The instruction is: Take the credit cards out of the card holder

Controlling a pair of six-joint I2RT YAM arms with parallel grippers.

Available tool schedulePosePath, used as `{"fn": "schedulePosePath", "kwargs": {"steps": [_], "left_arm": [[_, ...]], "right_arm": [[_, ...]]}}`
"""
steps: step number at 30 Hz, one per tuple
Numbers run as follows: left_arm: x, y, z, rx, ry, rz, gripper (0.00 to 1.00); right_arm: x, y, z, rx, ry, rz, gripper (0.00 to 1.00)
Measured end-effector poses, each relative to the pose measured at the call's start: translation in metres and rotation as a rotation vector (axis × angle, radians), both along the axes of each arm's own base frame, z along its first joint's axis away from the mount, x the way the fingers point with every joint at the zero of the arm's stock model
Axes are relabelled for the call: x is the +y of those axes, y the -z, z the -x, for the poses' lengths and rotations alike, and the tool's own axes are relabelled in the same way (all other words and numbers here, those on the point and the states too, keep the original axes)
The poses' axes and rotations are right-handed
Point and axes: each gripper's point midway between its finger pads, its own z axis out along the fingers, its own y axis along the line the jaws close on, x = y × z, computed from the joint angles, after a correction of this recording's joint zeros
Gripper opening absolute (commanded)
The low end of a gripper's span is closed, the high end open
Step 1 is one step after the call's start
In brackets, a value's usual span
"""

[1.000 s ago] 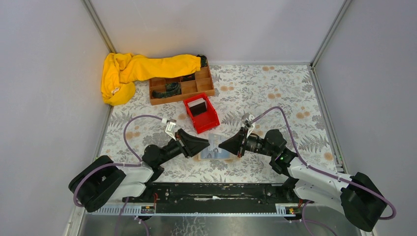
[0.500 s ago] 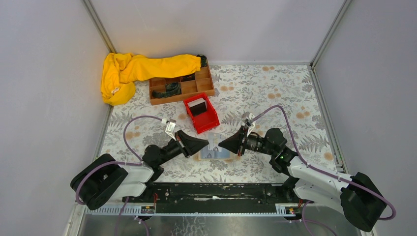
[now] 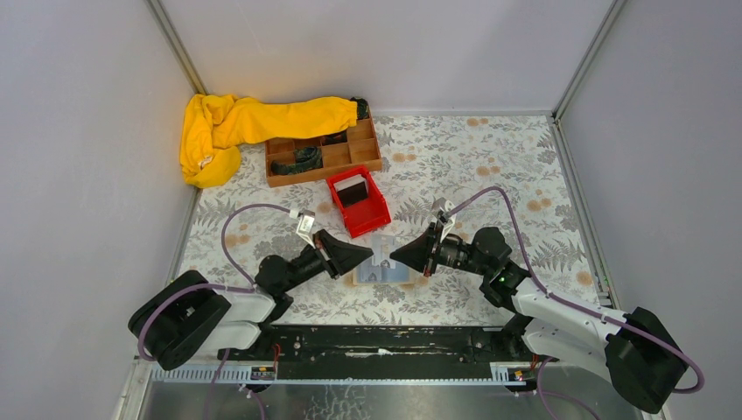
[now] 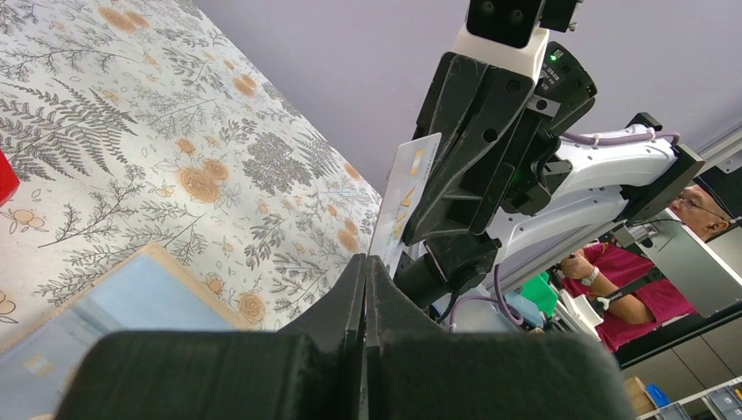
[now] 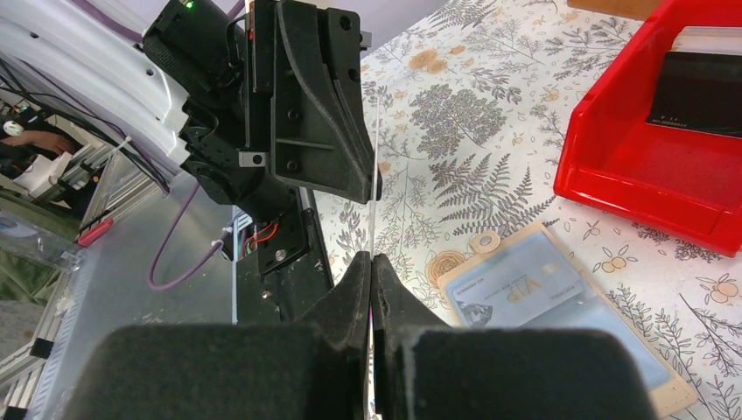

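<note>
A whitish credit card (image 4: pixel 407 194) hangs in the air between my two grippers, over the card holder (image 3: pixel 383 272). My right gripper (image 5: pixel 371 256) is shut on one end; in its wrist view the card shows edge-on as a thin white line. My left gripper (image 4: pixel 365 258) is shut at the card's other end, tip to tip with the right one. The slate-blue holder with its tan edge (image 5: pixel 560 306) lies flat on the table, and a grey VIP card (image 5: pixel 516 293) shows inside it. More cards, one of them dark (image 5: pixel 700 92), stand in the red bin (image 3: pixel 359 206).
A brown wooden compartment tray (image 3: pixel 322 156) sits behind the red bin. A yellow cloth (image 3: pixel 236 127) lies over the tray's far side and in the back left corner. Grey walls close in the floral table on three sides.
The left gripper's jaws have shut at the end of the card that the right gripper holds. Both arms have stayed almost in place.
</note>
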Motion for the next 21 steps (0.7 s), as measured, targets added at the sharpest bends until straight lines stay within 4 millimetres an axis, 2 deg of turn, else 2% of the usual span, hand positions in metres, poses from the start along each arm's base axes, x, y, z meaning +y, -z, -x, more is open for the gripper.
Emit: {"fn": "schedulePosePath", "kwargs": {"steps": [1, 3, 11, 21], "left_arm": [[-0.0003, -0.0004, -0.0002, -0.001, 0.001, 0.000, 0.15], [-0.0012, -0.0015, -0.0005, -0.003, 0.007, 0.001, 0.18], [-0.0037, 0.0019, -0.0022, 0.010, 0.016, -0.008, 0.18], [-0.0031, -0.0014, -0.0016, 0.002, 0.016, -0.001, 0.12]], "right_arm": [[-0.0003, -0.0001, -0.0005, 0.000, 0.002, 0.000, 0.00], [-0.0008, -0.0002, -0.0014, 0.000, 0.004, -0.001, 0.00], [0.0002, -0.0001, 0.0012, -0.001, -0.014, -0.002, 0.00], [0.0006, -0.0014, -0.0002, -0.007, -0.016, -0.009, 0.00]]}}
